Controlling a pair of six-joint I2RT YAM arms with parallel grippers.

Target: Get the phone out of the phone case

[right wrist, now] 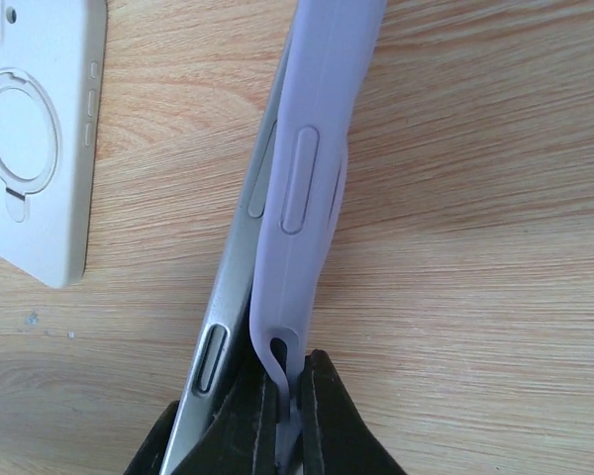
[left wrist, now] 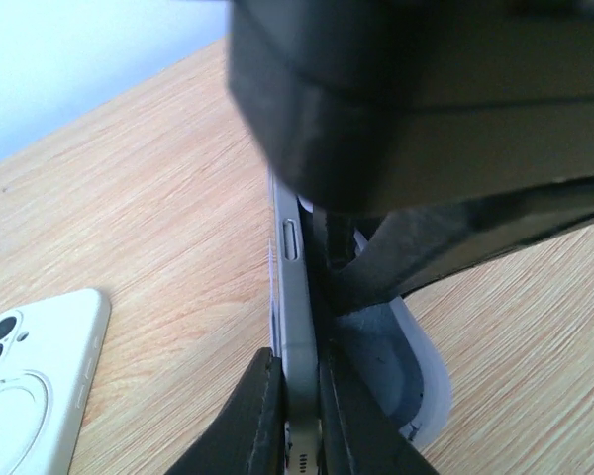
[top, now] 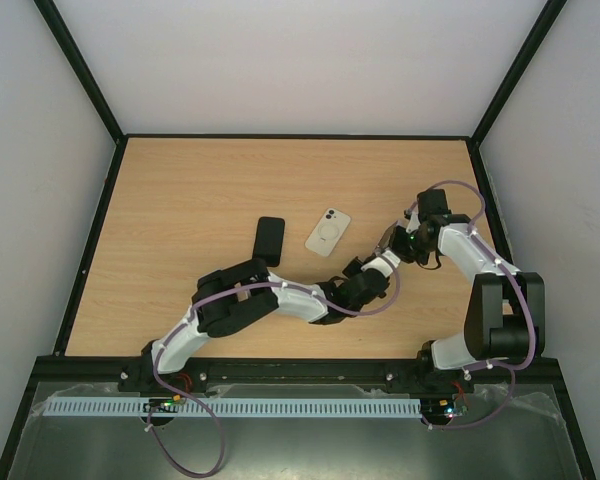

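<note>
Grippers meet at mid-table, toward 3 o'clock from the centre of the wooden table (top: 180, 200). The left gripper (left wrist: 297, 364) is clamped on the silver edge of the phone (left wrist: 290, 247), one black finger on each face. The right gripper (right wrist: 284, 368) is pinched tight on a thin lip of the lilac phone case (right wrist: 312, 148).

In the right wrist view the phone's metal side, with its buttons, stands apart from the case wall near the fingers. The two run closer together toward 12 o'clock. In the left wrist view the case lies peeled open at 3 o'clock of the phone, with its inner lining showing.

A white phone (top: 328, 232) with a ring on its back lies flat on the table, just at 9 o'clock of the grippers. A black slab (top: 269, 241) lies farther out the same way.
</note>
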